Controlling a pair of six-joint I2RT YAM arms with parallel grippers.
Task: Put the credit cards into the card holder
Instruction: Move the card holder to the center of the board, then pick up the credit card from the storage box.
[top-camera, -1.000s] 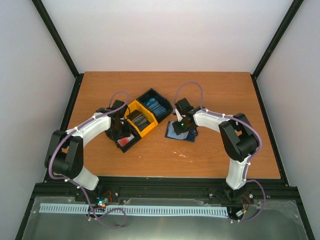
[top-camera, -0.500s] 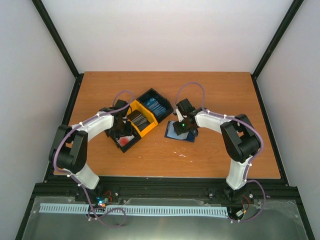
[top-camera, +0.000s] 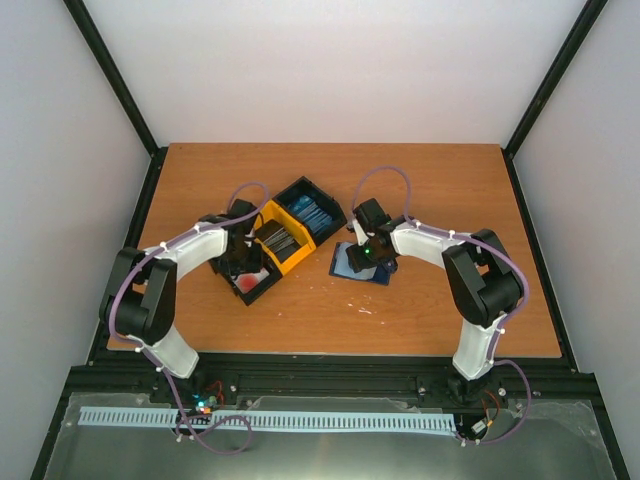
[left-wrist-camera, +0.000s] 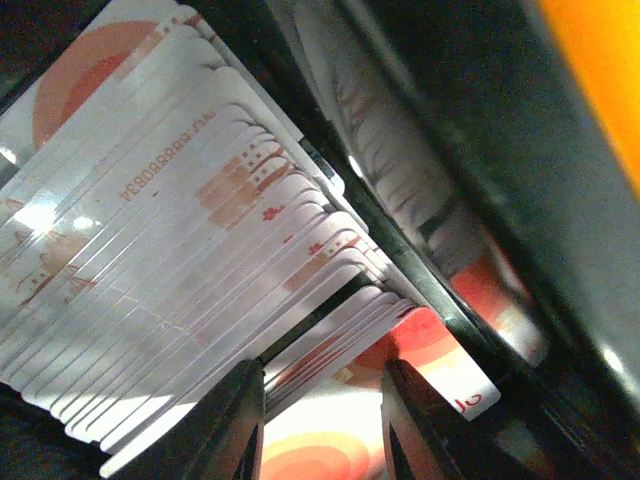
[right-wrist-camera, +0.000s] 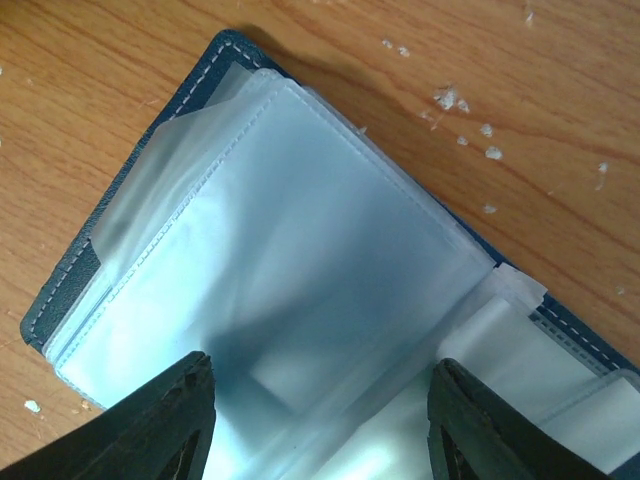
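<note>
Overhanging the glossy card holder (right-wrist-camera: 300, 250), right jaws gape; left jaws, amid thin credit cards (left-wrist-camera: 150, 250), unclear.

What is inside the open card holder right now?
Inside the card holder are clear plastic sleeves, with no card visible in them. The right gripper hides part of it.

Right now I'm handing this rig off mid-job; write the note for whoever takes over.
Left gripper: down in the tray's near compartment, jaws straddling white cards; grip unclear.
Right gripper: jaws open over the card holder, lying open on the table.
Done: no card seen in its sleeves.
Left: lift a card, slot it in, repeat; blue cards and dark cards wait in the tray.
</note>
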